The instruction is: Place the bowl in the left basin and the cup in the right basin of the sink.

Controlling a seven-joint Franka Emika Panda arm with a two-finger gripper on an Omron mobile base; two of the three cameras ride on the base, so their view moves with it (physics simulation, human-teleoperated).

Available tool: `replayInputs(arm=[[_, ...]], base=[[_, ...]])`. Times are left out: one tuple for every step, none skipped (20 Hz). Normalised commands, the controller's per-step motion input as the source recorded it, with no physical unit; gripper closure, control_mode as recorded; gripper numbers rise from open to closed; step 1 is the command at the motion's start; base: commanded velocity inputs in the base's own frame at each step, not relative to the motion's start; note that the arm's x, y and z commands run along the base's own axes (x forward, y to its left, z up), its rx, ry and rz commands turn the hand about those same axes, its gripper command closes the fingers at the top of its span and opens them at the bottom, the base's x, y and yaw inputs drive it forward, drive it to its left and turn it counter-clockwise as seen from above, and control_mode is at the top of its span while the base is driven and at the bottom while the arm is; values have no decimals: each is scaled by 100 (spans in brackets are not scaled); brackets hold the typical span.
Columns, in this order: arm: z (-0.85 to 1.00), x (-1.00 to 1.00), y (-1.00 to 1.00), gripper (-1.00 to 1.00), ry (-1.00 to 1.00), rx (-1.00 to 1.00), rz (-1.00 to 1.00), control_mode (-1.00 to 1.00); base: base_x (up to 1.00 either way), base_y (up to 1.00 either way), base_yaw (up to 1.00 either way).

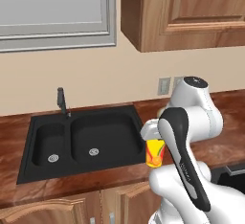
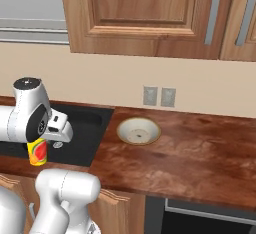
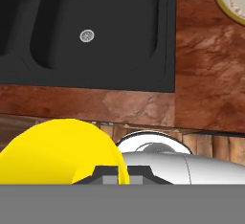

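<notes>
With your gripper (image 3: 117,173) clamped shut on the cup (image 1: 154,152), which hangs by the counter edge in front of the sink's right basin, carry it upright over the right basin (image 1: 103,141), then lower before releasing.

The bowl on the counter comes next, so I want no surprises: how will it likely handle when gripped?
The bowl looks rigid, shallow and wide, so it probably won't tip or roll. Its thin tan rim seems the likeliest place to pinch. It may slide on the smooth counter if nudged.
</notes>
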Motion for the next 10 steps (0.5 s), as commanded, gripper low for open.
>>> replayInputs(arm=[[0,0,0,100,0,0,0,100],[0,0,0,100,0,0,0,100],[0,0,0,100,0,0,0,100],[0,0,0,100,0,0,0,100],[0,0,0,100,0,0,0,100],[0,0,0,100,0,0,0,100],[0,0,0,100,0,0,0,100],[0,0,0,100,0,0,0,100],[0,0,0,100,0,0,0,100],[0,0,0,100,0,0,0,100]], base=[[-4,39,0],[-9,43,0],[-9,41,0],[-10,41,0],[-13,43,0],[-13,40,0],[-10,38,0],[-1,35,0],[0,29,0],[0,19,0]])
